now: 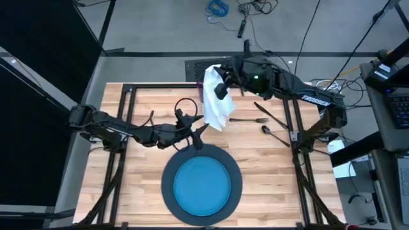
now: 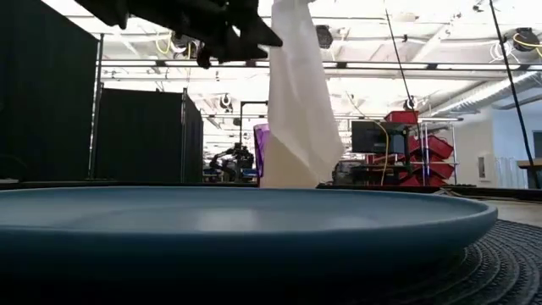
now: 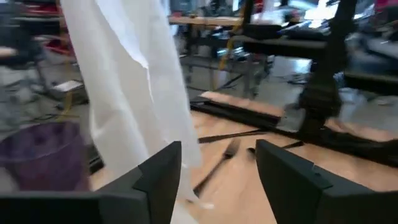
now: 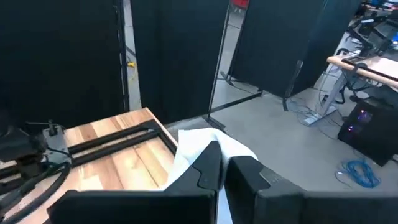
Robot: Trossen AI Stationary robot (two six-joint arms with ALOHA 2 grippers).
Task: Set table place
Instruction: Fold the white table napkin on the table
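- My right claw (image 1: 220, 86) is clamped on the napkin (image 1: 215, 105), hanging above the table (image 1: 140, 102) behind the blue plate (image 1: 201, 185).
- My left claw (image 1: 197, 133) waits apart near the plate.
- Next, I think, the napkin must lie flat beside the plate.

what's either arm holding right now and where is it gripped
The right tool pinches the white napkin by its top edge; it hangs down. The left tool is open, empty.

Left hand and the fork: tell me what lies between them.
In the high view, the hanging white napkin, held up by the right hand, lies between the open left hand and the fork.
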